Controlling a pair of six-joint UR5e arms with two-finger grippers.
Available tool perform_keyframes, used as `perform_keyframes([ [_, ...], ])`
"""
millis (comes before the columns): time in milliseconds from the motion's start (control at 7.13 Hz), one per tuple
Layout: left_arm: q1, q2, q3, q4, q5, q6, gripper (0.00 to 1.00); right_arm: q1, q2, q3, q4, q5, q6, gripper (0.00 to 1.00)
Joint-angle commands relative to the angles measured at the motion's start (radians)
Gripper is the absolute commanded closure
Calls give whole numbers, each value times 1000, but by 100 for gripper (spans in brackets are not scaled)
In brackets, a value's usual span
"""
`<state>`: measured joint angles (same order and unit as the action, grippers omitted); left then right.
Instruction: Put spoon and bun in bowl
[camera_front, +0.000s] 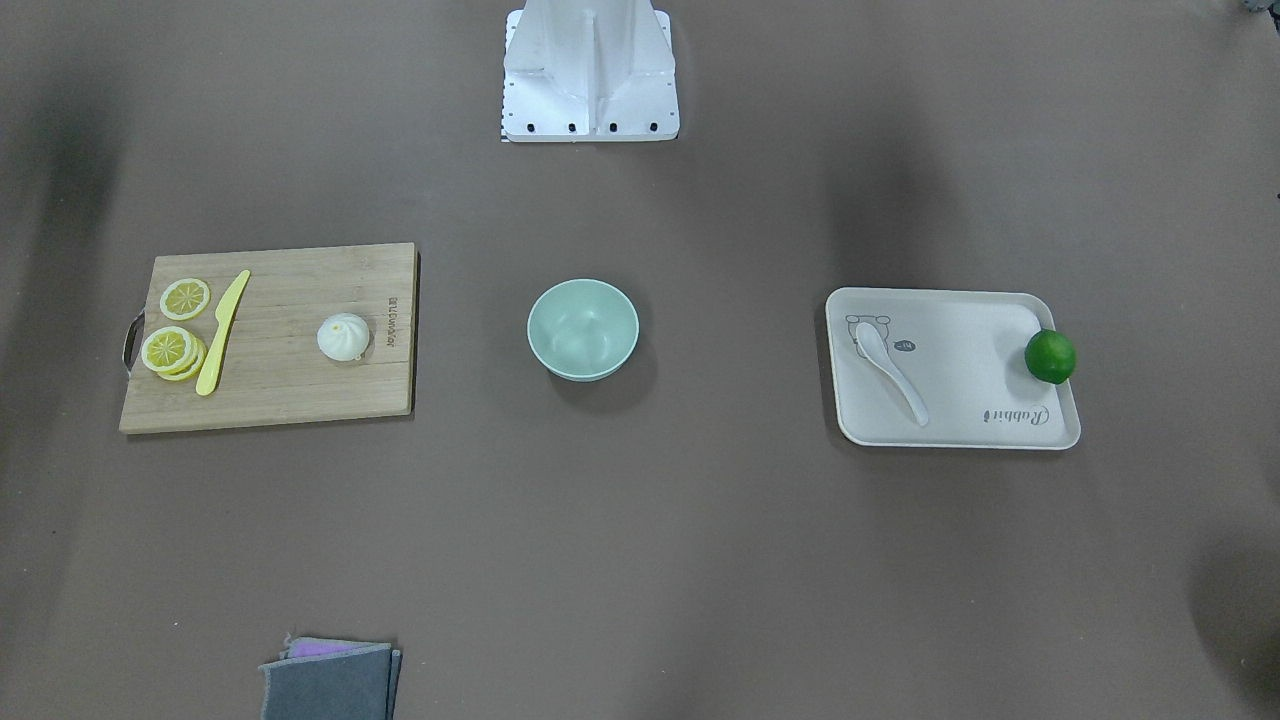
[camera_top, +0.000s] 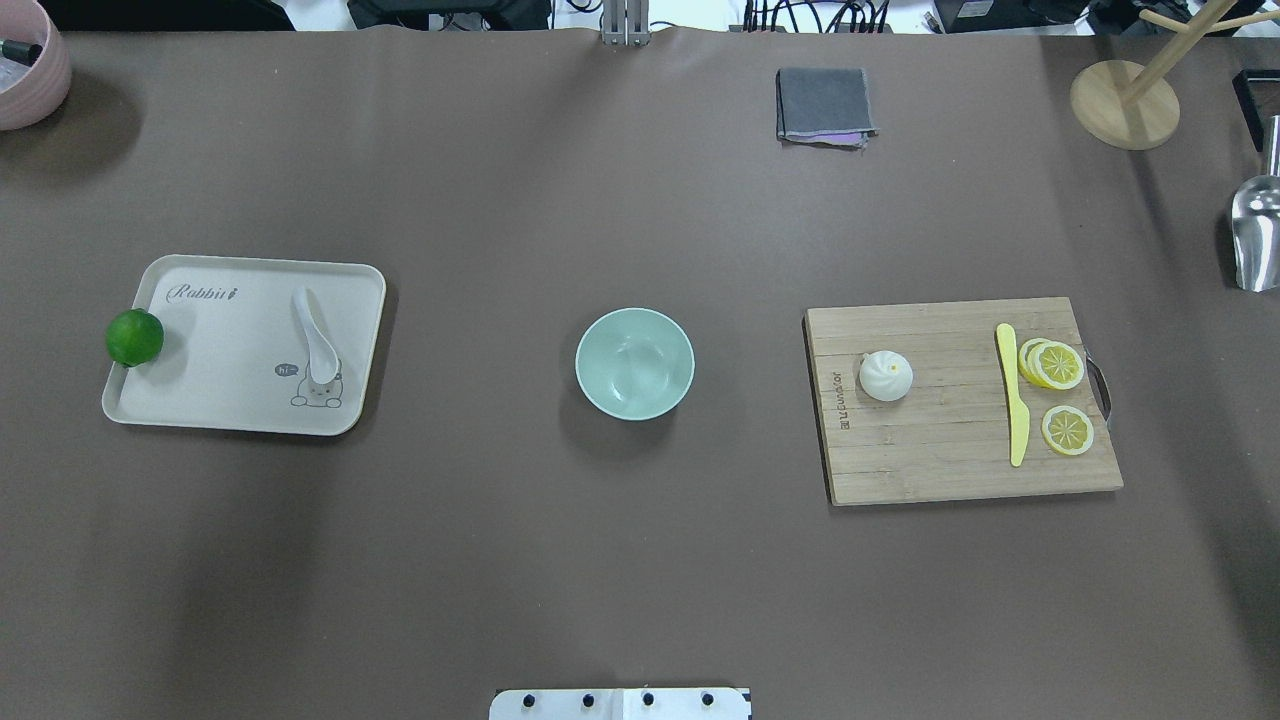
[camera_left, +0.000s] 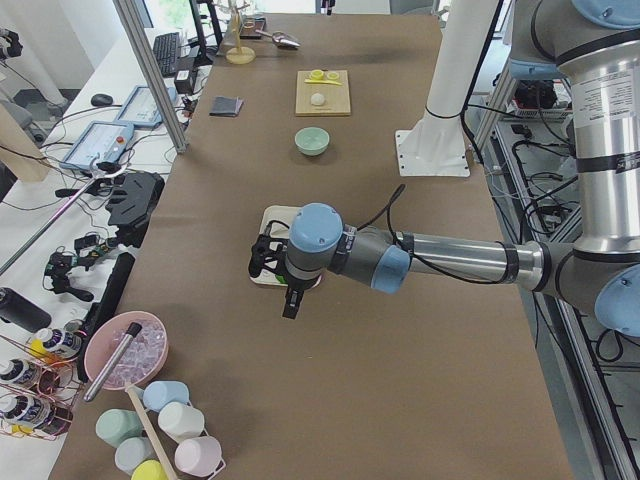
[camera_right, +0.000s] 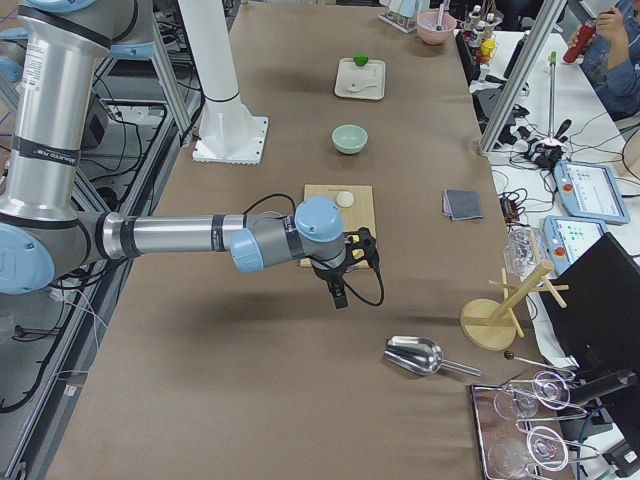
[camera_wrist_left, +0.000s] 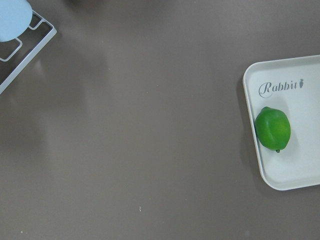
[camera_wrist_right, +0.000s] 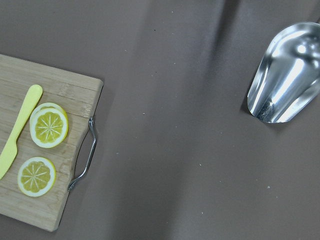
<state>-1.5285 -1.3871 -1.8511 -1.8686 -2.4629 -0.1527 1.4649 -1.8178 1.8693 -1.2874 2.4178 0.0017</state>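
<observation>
The white spoon (camera_top: 318, 345) lies on the beige tray (camera_top: 220, 400) at the table's left. The white pleated bun (camera_top: 886, 376) sits on the wooden cutting board (camera_top: 950, 460) at the right. The empty mint-green bowl (camera_top: 634, 363) stands between them at the table's middle. My left gripper (camera_left: 290, 303) shows only in the exterior left view, hanging above the tray's outer end; I cannot tell if it is open. My right gripper (camera_right: 337, 293) shows only in the exterior right view, above the board's outer end; I cannot tell its state either.
A green lime (camera_top: 134, 337) sits on the tray's outer edge. A yellow knife (camera_top: 1015, 395) and lemon slices (camera_top: 1055, 365) lie on the board. A folded grey cloth (camera_top: 824, 105), a metal scoop (camera_top: 1255, 235), a wooden stand (camera_top: 1125, 100) and a pink bowl (camera_top: 30, 70) are at the table's far edges.
</observation>
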Motion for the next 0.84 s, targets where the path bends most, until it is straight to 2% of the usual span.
perform_keyframes([
  [0, 65, -39, -10, -17, -8, -165, 3, -35, 5, -4, 19, 21, 36, 0],
  [140, 80, -56, -7, -73, -11, -356, 2, -81, 18, 4, 20, 21, 126, 1],
  [280, 176, -76, -13, -145, 1, -448, 2, -128, 40, 5, 46, 21, 182, 1],
  [421, 259, -120, 1, -158, 43, -573, 3, -176, 55, 2, 110, 14, 286, 2],
  [561, 359, -197, 9, -155, 77, -728, 2, -229, 121, 4, 135, 9, 449, 2],
  [701, 416, -246, 9, -158, 128, -787, 2, -279, 147, 14, 148, -11, 516, 2],
])
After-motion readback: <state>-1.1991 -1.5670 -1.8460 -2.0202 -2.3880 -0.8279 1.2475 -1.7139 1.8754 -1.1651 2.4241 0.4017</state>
